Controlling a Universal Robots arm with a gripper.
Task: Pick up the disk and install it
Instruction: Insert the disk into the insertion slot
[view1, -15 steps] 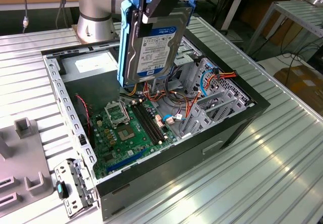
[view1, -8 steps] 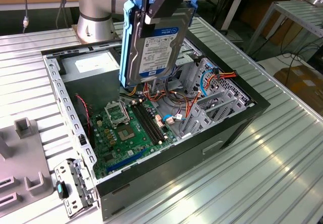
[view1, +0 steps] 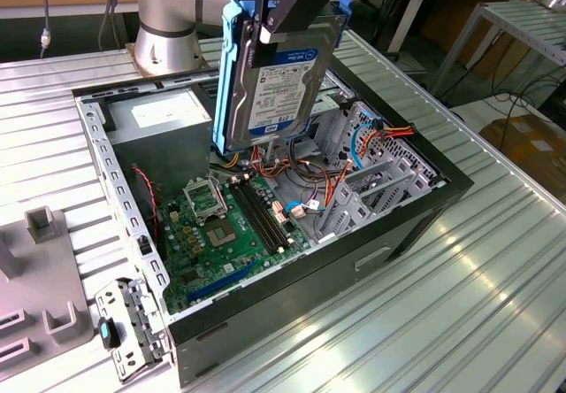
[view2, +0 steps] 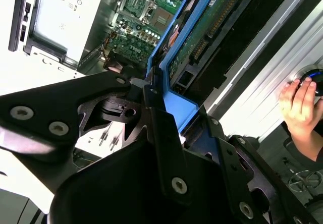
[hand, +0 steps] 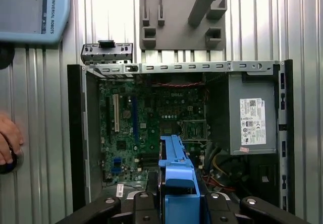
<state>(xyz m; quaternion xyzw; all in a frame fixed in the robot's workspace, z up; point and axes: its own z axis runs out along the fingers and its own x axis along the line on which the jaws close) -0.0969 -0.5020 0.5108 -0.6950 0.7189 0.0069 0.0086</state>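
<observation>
Under the open computer case [view1: 292, 291] you have the ribbed metal desk [view1: 495, 304]. Inside the case, the grey power supply [view1: 164, 114] fills one corner and the green motherboard [view1: 225, 234] covers the floor. Above the case hangs the disk [view1: 279, 88], near upright, touching nothing inside. Your tool [view1: 279, 17] is clamped on the disk, apparently across its blue carrier, though contact is partly hidden. Beside the case lies a person's hand [hand: 7, 142].

Gripped the disk [view2: 207, 27] edge-on by its blue carrier [view2: 179, 103], gripper [view2: 187, 124] pinched tight on it. Spotted the motherboard [view2: 151, 17] below the disk, a grey box [view2: 60, 17] to one side of the disk. Caught a person's hand [view2: 300, 105] well apart from the disk.
</observation>
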